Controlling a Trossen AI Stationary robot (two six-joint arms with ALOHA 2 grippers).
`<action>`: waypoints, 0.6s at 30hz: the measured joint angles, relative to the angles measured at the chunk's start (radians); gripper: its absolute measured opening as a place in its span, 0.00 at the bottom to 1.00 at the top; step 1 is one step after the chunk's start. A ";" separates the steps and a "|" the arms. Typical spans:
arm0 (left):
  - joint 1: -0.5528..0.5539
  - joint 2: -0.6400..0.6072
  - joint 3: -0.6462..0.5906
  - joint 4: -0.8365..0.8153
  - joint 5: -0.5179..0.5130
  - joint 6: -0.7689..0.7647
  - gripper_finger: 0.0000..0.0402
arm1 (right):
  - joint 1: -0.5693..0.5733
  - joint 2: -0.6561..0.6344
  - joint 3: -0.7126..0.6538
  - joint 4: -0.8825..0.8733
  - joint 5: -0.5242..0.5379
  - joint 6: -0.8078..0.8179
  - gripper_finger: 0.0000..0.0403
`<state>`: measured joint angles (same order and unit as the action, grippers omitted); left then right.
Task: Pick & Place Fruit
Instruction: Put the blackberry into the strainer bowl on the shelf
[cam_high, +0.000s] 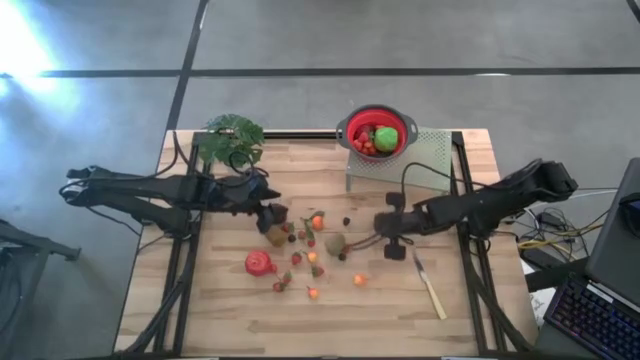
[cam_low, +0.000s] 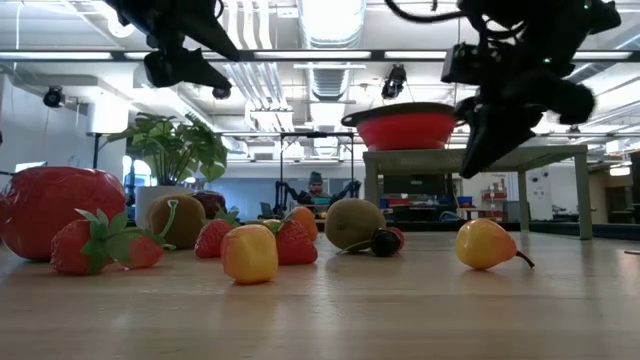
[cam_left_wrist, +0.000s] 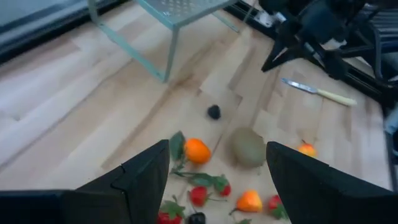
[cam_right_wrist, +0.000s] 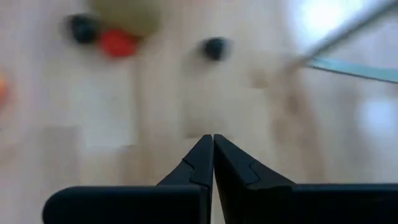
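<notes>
The bench (cam_high: 220, 310) is pale wood, laid in staggered light planks. The fruit (cam_high: 305, 255) scattered over it is mostly red and orange, with a magenta-red big one (cam_high: 259, 263), a brown-green kiwi (cam_high: 334, 243), a yellow-orange pear (cam_low: 485, 244) and a near-black berry (cam_left_wrist: 214, 112). The bowl (cam_high: 377, 131) is red with a dark rim and holds a bright green fruit (cam_high: 385, 138) among red ones. The stand (cam_high: 428, 152) beneath it is pale grey-green, dotted with small holes. The plant (cam_high: 230, 137) is leafy green. The knife (cam_high: 431, 286) has a cream handle and silvery blade. Both arms are black.
</notes>
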<state>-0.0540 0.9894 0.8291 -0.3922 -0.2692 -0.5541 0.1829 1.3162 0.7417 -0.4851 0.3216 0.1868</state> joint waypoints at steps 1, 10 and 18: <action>0.000 0.000 0.000 0.002 -0.008 0.004 0.68 | -0.010 -0.017 -0.005 0.002 0.033 0.015 0.02; 0.001 0.000 0.000 0.003 -0.101 0.173 0.68 | -0.053 -0.168 -0.039 0.002 0.000 0.042 0.02; 0.001 0.000 0.004 -0.003 -0.092 0.371 0.68 | -0.052 -0.217 -0.034 0.057 -0.214 0.032 0.02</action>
<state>-0.0532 0.9894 0.8327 -0.3954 -0.3609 -0.1827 0.1307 1.0988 0.7074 -0.4276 0.1078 0.2192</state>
